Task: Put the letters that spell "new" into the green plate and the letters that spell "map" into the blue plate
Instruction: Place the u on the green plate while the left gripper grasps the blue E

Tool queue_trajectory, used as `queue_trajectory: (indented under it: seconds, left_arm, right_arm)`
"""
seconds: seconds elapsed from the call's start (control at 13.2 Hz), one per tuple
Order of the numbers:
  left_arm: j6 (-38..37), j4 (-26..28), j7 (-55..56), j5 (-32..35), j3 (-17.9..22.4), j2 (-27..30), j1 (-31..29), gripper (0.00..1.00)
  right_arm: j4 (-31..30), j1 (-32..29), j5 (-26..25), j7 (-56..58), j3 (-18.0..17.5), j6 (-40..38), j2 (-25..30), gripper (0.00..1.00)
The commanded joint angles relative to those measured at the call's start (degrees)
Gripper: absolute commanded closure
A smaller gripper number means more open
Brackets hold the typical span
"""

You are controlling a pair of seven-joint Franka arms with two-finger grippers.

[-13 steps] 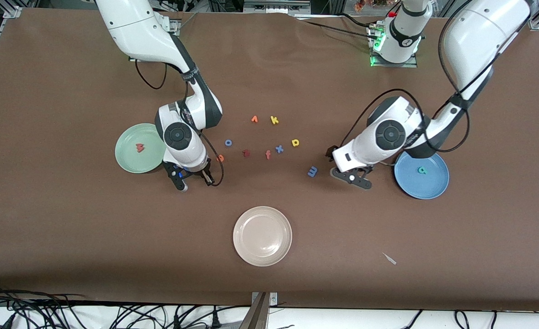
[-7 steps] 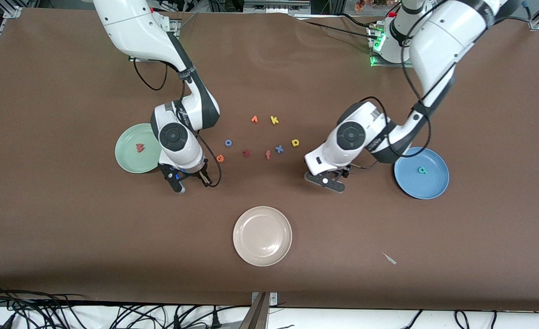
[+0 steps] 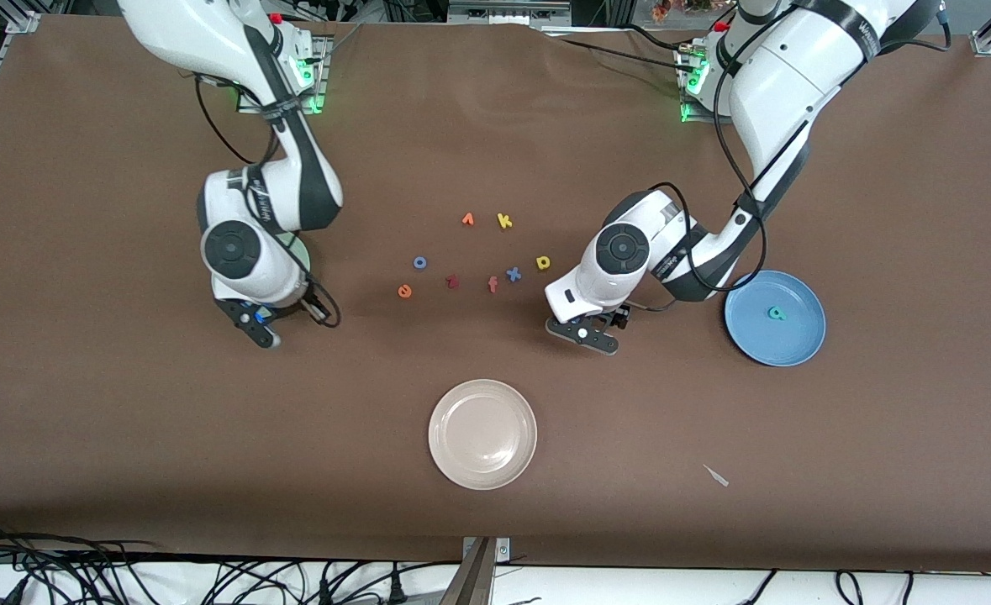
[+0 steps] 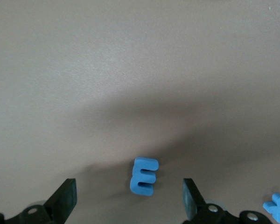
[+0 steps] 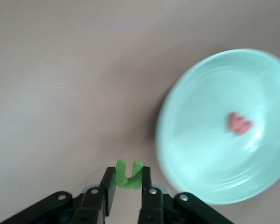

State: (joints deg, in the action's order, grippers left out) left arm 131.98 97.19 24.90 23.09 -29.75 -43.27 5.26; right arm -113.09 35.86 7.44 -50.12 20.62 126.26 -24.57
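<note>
My right gripper (image 5: 129,185) is shut on the green n (image 5: 129,175) and hangs over the table just off the rim of the green plate (image 5: 200,140). The pink-red w (image 5: 239,123) lies in that plate. In the front view my right arm (image 3: 251,252) hides most of the plate. My left gripper (image 4: 128,201) is open with the blue m (image 4: 144,176) lying on the table between its fingers. The teal a (image 3: 776,313) lies in the blue plate (image 3: 785,344). The orange e (image 3: 404,291) and the yellow p (image 3: 543,262) lie on the table.
More loose letters lie mid-table: a yellow k (image 3: 504,220), a blue x (image 3: 513,273), an orange-red f (image 3: 492,284), a dark red letter (image 3: 452,281), a blue o (image 3: 419,262). A cream-white plate (image 3: 482,434) sits nearer the front camera.
My right arm has carried the green n toward its own end of the table, up to the green plate. My left arm has swung away from the blue plate to above the blue m.
</note>
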Motion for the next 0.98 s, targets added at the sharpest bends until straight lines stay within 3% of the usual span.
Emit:
queue_trajectory:
  seconds: [0.0, 0.3, 0.38, 0.45, 0.53, 0.76, 0.91]
  left_arm:
    - [0.4, -1.5, -0.2, -0.2, 0.4, -1.1, 0.8, 0.00]
    - [0.3, -0.8, 1.1, -0.2, 0.4, -1.0, 1.7, 0.00]
    - [0.2, -0.7, 1.5, -0.2, 0.7, -1.0, 2.4, 0.00]
    - [0.2, -0.6, 1.4, -0.1, 0.9, -1.0, 2.6, 0.02]
    - [0.2, -0.6, 1.4, -0.2, 0.9, -1.1, 2.7, 0.02]
    - [0.2, -0.5, 1.4, -0.1, 0.9, -1.5, 2.9, 0.08]
    - [0.2, -0.6, 1.5, 1.9, 1.1, -2.1, 2.8, 0.09]
  right_arm:
    - [-13.4, 0.2, 1.2, 8.5, 2.2, 4.7, 8.1, 0.87]
    - [-22.7, 0.2, 1.2, 11.4, 2.8, 14.7, 8.8, 0.84]
    - [-22.5, 0.2, 1.2, 11.4, 2.8, 14.8, 8.4, 0.61]
    - [-22.4, 0.2, 1.2, 11.4, 2.8, 15.0, 8.1, 0.13]
    - [-22.1, 0.2, 1.2, 11.2, 2.8, 14.5, 8.4, 0.00]
    - [-16.1, 0.6, 1.2, 11.1, 2.0, 9.6, 8.4, 0.00]
    - [-6.3, 1.7, 1.3, 9.9, 1.2, 1.1, 6.1, 0.00]
